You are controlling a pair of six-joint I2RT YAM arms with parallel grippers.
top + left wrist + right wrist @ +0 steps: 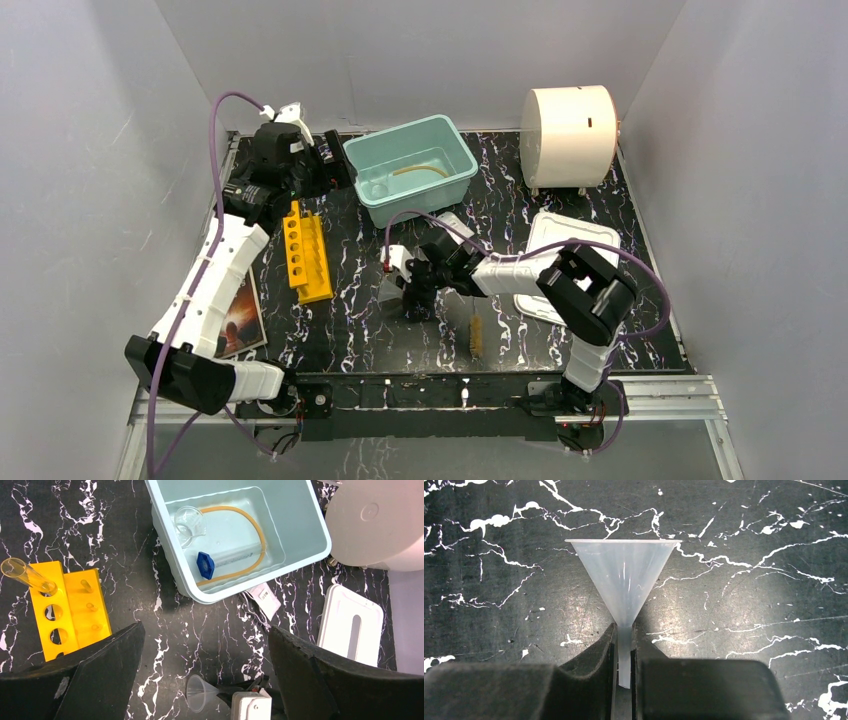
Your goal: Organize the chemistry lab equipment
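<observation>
My right gripper (pixel 624 652) is shut on the stem of the clear funnel (pixel 624 575) and holds it just above the black marbled table; both also show mid-table in the top view, the gripper (pixel 412 292) and the funnel (pixel 391 290). My left gripper (pixel 205 650) is open and empty, hovering beside the left of the teal bin (pixel 455 175). In the bin (pixel 310 555) lie a clear beaker (pixel 190 522), a tan rubber tube (pixel 252 530) and a clear graduated cylinder with a blue base (pixel 205 565). A glass tube (pixel 27 575) stands in the yellow rack (pixel 82 605). A brown bristle brush (pixel 476 335) lies near the front edge.
A big white cylinder (pixel 570 135) stands at the back right. A white lid (pixel 560 255) lies right of centre, partly under the right arm. A book (pixel 240 315) lies at the front left. A white tag with thin metal parts (pixel 264 599) lies beside the bin.
</observation>
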